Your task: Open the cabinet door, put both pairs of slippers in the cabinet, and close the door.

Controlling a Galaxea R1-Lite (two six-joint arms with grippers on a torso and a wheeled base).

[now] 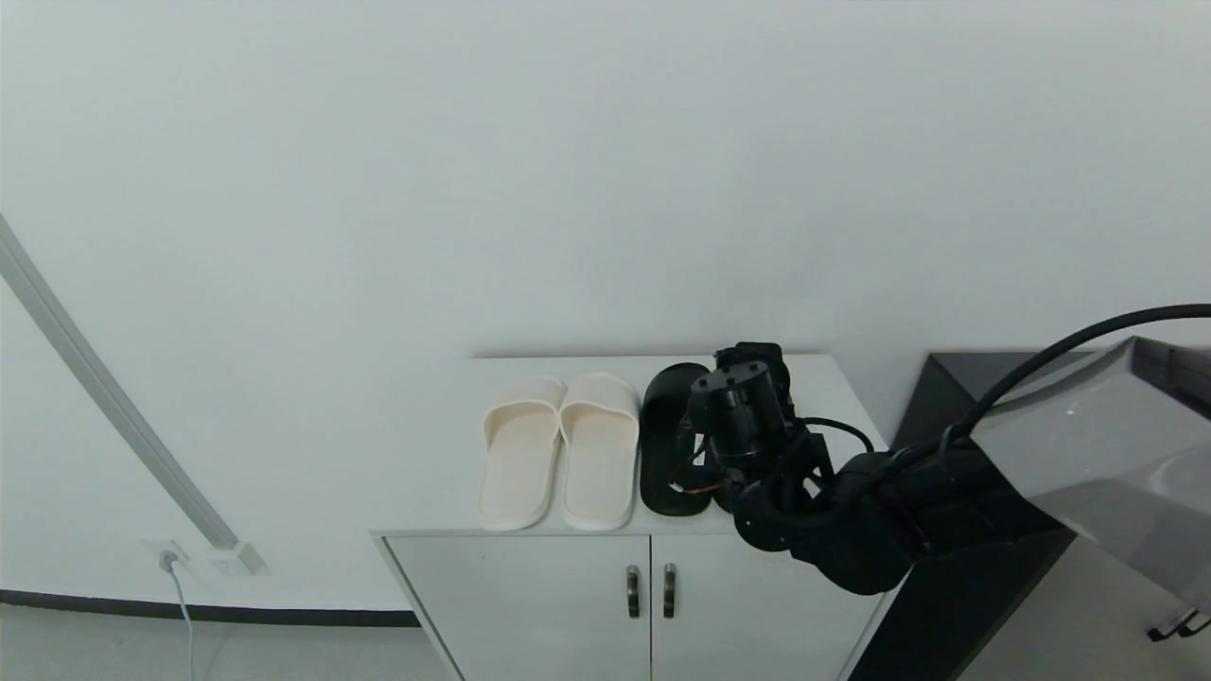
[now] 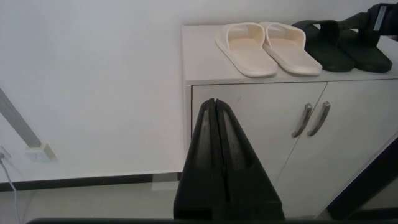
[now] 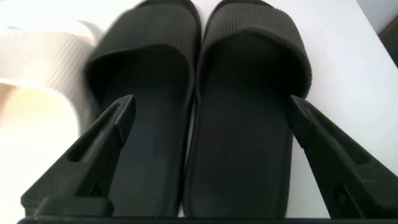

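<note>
Hovering right of centre, the right gripper [image 3: 209,106] is spread wide over the black slippers [image 3: 249,143] on the cabinet top [image 1: 833,388], presumably to grab both. The cabinet door [image 1: 530,605] is closed and the left gripper [image 2: 216,102] is clenched.

Left gripper [image 2: 215,103] closed, right gripper [image 3: 210,107] spread.

White cabinet [image 1: 511,369], doors shut, bearing two pairs of slippers side by side on its top. The black pair [image 3: 217,137] lies between the spread jaws of the right gripper [image 3: 211,102]. The cream pair [image 1: 558,454] lies just outside one jaw.
</note>
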